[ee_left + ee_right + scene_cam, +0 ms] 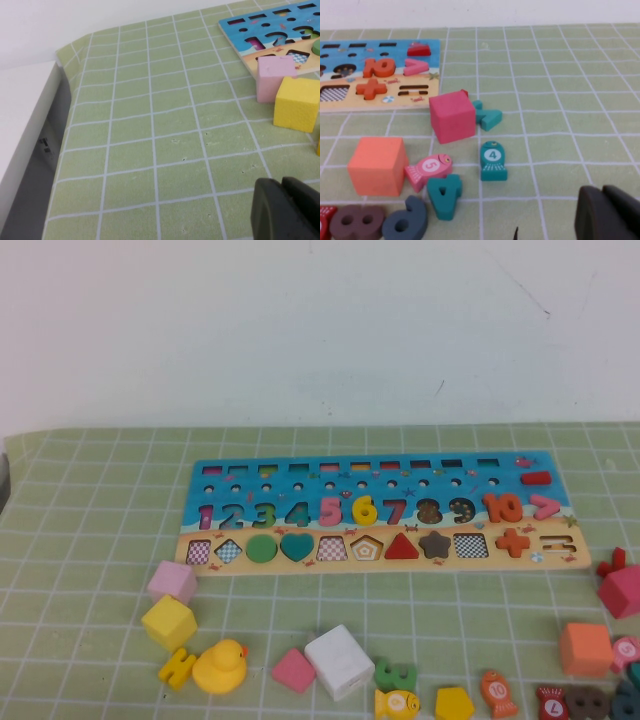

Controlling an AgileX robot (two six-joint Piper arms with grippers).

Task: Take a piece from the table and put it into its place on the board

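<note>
Overview of a puzzle board (385, 472) lying flat on a bench (90, 500) covered by a green gridded mat. The board carries a row of number slots, some filled, from an empty 1 to an orange 10 (502, 507), above a row of shape recesses; a green circle (262, 548), a teal heart (296, 546), a red triangle (401, 546) and a brown star (435, 543) are seated, while several checkered recesses stand empty. An orange plus sign (512, 541) sits at the board's right end.

Loose pieces lie on the bench on the near side of the board. Toward the board's left corner are a pink cube (172, 581) and, just beside it, a yellow cube (168, 622); a yellow duck (220, 667) sits nearer the camera than these. Below the board's middle lie a pink diamond (293, 670), touching a white cube (340, 661), and a yellow pentagon (454, 704). Off the board's right corner lie a magenta cube (452, 118), an orange cube (376, 165), a pink fish marked 5 (428, 170), a teal fish marked 4 (493, 160) and a teal numeral 4 (444, 194).

The left gripper (287, 210) hangs over bare mat, well apart from the board's left end, holding nothing; its jaws are shut. The right gripper (610, 212) hangs over the mat near the teal fish, off the board's right end, also holding nothing; its jaws are likewise shut.
</note>
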